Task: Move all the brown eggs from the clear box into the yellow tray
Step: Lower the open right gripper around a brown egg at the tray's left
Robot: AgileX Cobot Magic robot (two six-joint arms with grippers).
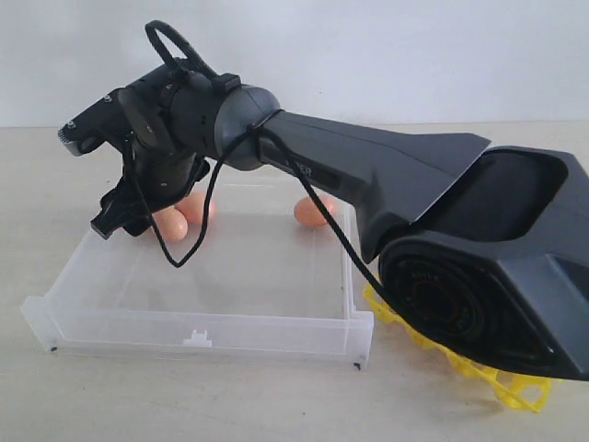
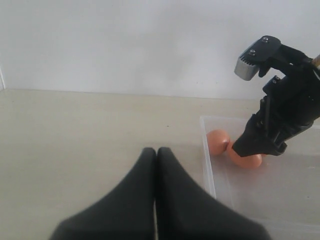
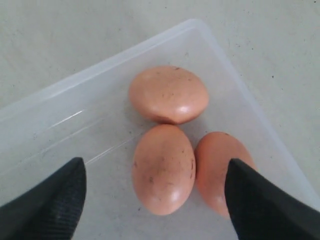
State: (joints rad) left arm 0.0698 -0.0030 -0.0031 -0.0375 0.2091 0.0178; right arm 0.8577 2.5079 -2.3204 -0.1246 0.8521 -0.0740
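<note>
So three brown eggs (image 3: 168, 94) are tucked in a corner of the clear box (image 1: 276, 331) under the wide-spread right gripper (image 3: 154, 172), yellow tray (image 1: 515, 385) half hidden by its arm (image 1: 386, 175), left gripper (image 2: 156, 152) pressed together over pale table (image 1: 184, 396), white wall (image 1: 368, 55) behind.

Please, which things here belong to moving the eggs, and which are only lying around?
For the job: eggs, clear box, yellow tray, open right gripper over the eggs.
Only around: table, wall, shut left gripper outside the box.
</note>
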